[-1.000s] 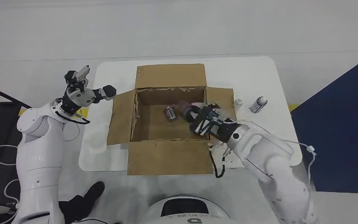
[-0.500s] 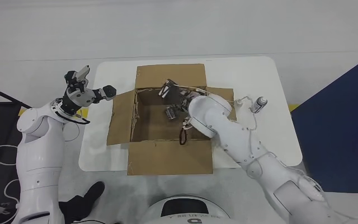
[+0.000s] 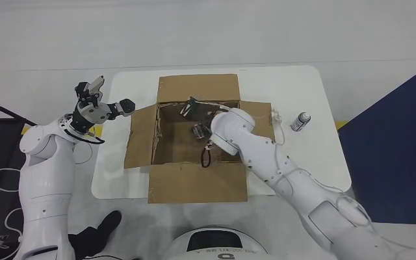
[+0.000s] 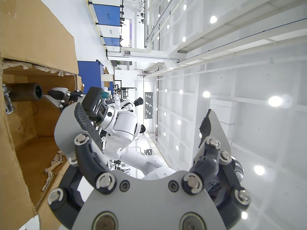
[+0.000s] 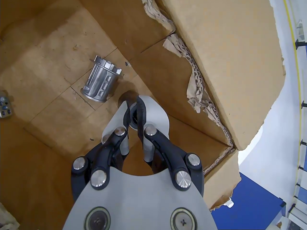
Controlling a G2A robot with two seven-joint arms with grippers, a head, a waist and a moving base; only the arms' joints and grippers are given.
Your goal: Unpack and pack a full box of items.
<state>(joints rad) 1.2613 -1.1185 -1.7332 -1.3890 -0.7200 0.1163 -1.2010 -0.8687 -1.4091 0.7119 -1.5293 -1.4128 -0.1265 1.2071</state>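
Two fingers of right gripper [image 5: 133,101] clamped on dark tube [image 4: 24,92] | held inside box [image 3: 198,88] by far wall | metal cylinder [image 5: 102,82] on box floor | left gripper [image 4: 144,112] fingers spread, left of box

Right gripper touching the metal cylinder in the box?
Apart. Right wrist view shows a strip of bare box floor between the right gripper, shut on a brown tube, and the metal cylinder.

Brown box [image 3: 197,88], silver cylinder [image 5: 102,82], dark tube [image 4: 24,92]
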